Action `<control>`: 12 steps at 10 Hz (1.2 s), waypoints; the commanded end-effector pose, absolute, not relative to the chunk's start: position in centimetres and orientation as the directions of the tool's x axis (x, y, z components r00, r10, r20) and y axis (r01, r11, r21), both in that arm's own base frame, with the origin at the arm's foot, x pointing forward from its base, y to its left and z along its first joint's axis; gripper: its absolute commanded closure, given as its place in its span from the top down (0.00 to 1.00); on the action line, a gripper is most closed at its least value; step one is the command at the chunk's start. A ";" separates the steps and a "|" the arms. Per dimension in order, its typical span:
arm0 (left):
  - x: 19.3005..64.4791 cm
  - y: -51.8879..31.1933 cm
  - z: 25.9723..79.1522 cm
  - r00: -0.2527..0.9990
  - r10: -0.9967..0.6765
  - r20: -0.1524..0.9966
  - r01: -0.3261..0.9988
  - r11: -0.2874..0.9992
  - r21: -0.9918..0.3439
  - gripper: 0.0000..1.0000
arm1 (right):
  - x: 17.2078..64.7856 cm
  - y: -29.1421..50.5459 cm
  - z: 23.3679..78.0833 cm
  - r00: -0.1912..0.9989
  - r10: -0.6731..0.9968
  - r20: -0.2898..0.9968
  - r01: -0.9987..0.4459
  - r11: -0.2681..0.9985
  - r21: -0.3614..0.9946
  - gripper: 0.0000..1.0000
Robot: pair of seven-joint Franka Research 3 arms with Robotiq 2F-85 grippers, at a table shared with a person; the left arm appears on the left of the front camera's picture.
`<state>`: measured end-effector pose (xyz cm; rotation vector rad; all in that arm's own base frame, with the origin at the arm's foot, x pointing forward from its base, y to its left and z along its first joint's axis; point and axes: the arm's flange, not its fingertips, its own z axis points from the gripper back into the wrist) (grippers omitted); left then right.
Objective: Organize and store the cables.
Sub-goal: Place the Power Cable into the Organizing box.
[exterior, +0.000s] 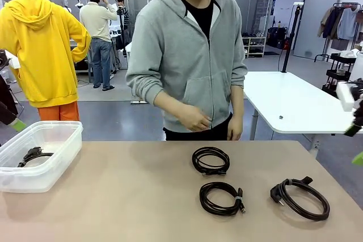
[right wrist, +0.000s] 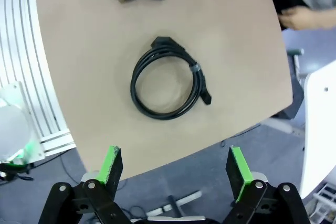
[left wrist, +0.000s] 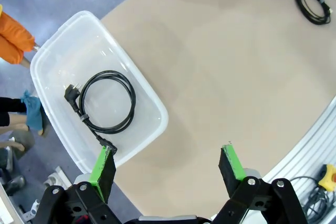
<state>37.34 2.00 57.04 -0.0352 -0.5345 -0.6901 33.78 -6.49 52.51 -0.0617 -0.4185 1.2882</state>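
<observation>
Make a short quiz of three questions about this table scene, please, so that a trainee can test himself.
1. True or false: the left gripper and the right gripper are both open and hold nothing.
2. How many coiled cables lie on the table, outside the clear plastic bin?
3. The bin holds: A) one coiled cable; B) two; C) none.
Key: 1 true; 2 three; 3 A.
</observation>
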 end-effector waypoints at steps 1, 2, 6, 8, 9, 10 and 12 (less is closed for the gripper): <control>37.5 1.9 57.2 0.647 -0.593 0.480 0.604 0.782 0.153 1.00 | 35.1 -6.6 51.4 0.172 0.938 0.300 -0.917 0.263 -0.299 1.00; 37.5 1.9 57.2 0.647 -0.593 0.480 0.604 0.782 0.153 1.00 | 35.6 -5.7 51.2 0.171 0.941 0.292 -0.923 0.256 -0.286 1.00; 37.5 1.9 57.2 0.647 -0.593 0.480 0.604 0.782 0.153 1.00 | 40.9 -4.9 45.1 0.141 0.924 0.355 -0.949 0.229 -0.217 1.00; 37.5 1.9 57.2 0.647 -0.593 0.480 0.604 0.782 0.153 1.00 | 42.9 -4.1 41.2 0.123 0.940 0.317 -0.958 0.196 -0.210 1.00; 37.5 1.9 57.2 0.647 -0.593 0.480 0.604 0.782 0.153 1.00 | 43.8 -4.3 39.8 0.116 0.939 0.324 -0.960 0.190 -0.206 1.00; 37.5 1.9 57.2 0.647 -0.593 0.480 0.604 0.782 0.153 1.00 | 44.7 -4.5 38.7 0.107 0.936 0.335 -0.963 0.181 -0.198 1.00; 37.5 1.9 57.2 0.647 -0.593 0.480 0.604 0.782 0.153 1.00 | 46.7 -4.9 36.6 0.106 0.935 0.339 -0.965 0.179 -0.193 1.00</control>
